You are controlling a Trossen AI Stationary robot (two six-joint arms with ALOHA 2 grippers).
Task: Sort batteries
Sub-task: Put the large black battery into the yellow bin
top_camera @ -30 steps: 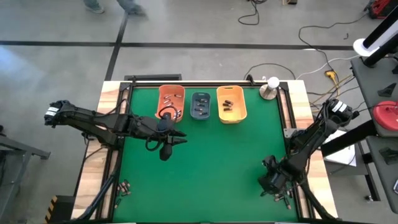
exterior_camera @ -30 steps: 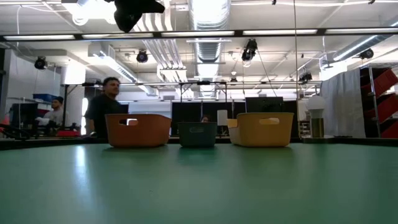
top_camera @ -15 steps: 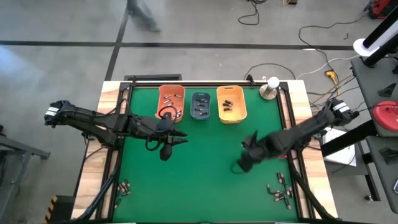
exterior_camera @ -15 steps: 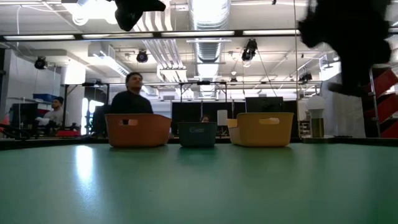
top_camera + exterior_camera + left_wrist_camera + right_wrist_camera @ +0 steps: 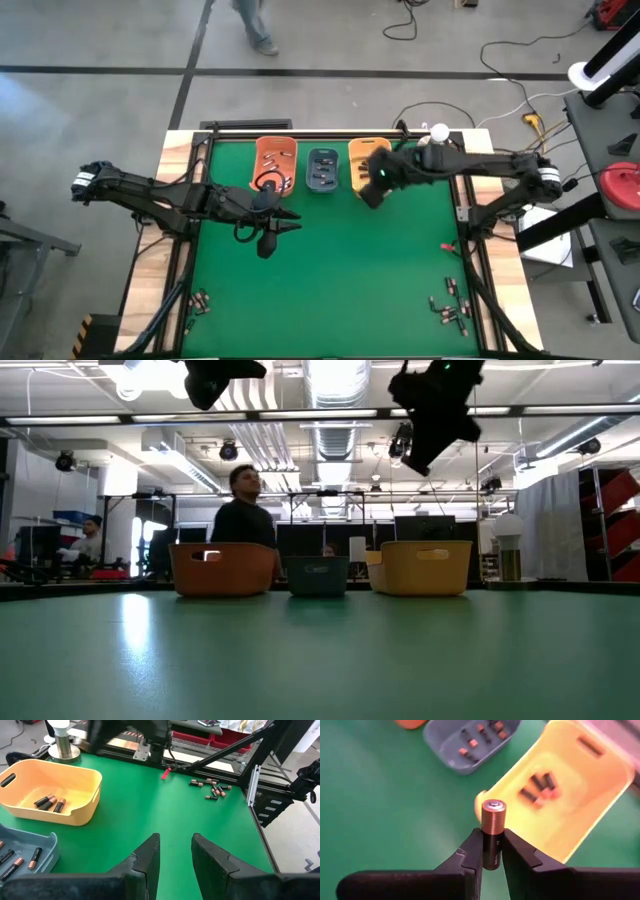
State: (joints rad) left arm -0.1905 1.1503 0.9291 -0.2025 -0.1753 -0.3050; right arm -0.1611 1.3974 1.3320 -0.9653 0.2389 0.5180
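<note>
My right gripper (image 5: pixel 371 192) hangs high over the table at the near left corner of the yellow-orange bin (image 5: pixel 372 165), shut on one battery (image 5: pixel 493 820) with a dark body and a coppery end. The low view shows it well above the bins (image 5: pixel 435 405). My left gripper (image 5: pixel 283 228) stands open over the green mat near the orange bin (image 5: pixel 275 163), nothing between its fingers (image 5: pixel 176 845). The orange, blue-grey (image 5: pixel 324 170) and yellow-orange bins each hold a few batteries. My right gripper pinches the battery's dark body (image 5: pixel 491 851) between its two fingers. The battery lies along the fingers, and its coppery end (image 5: pixel 493 811) sticks out past the fingertips. The fingers come from the table's right side, slanting down. The battery is lifted clear, over the mat beside the yellow-orange bin.
Loose batteries lie at the mat's near right corner (image 5: pixel 450 310) and near left corner (image 5: pixel 198 300). A metal stand with a white knob (image 5: pixel 434 142) is at the far right. A person (image 5: pixel 243 515) walks beyond the far edge. The mat's middle is bare green.
My right gripper has risen from the battery pile at the near right corner and swung toward the far edge and the left, up to the yellow-orange bin. The person behind the table has walked on toward the right of the low view.
</note>
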